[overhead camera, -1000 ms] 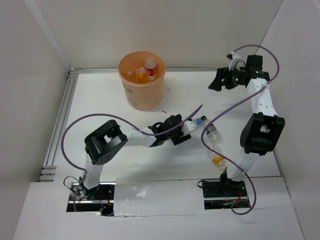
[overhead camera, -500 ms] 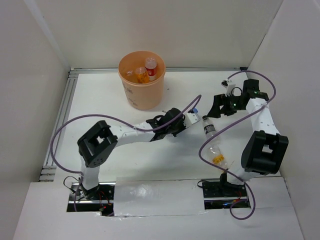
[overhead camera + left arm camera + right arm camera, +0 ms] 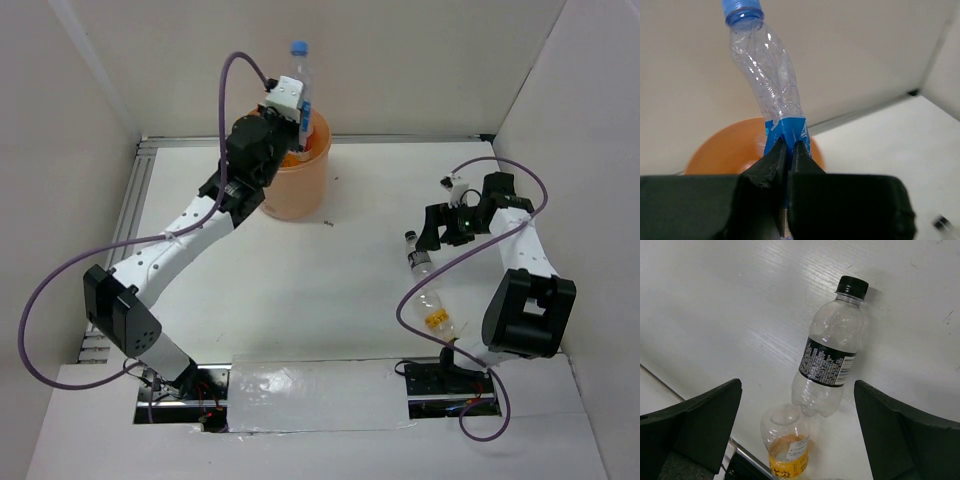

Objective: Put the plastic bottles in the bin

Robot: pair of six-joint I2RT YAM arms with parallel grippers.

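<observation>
One blue-capped bottle (image 3: 772,70), clear with a blue label, is clamped by its lower part in the left end effector (image 3: 788,150), whose jaws are pinched together on the label. It is held cap up, directly over the orange bin (image 3: 300,195) at the far left of the table (image 3: 300,290). Over on the right, the right end effector (image 3: 436,225) hangs with jaws spread wide and nothing between them, above a black-capped bottle (image 3: 832,355) lying on its side. An orange-labelled bottle (image 3: 786,445) lies just nearer, end to end with it.
</observation>
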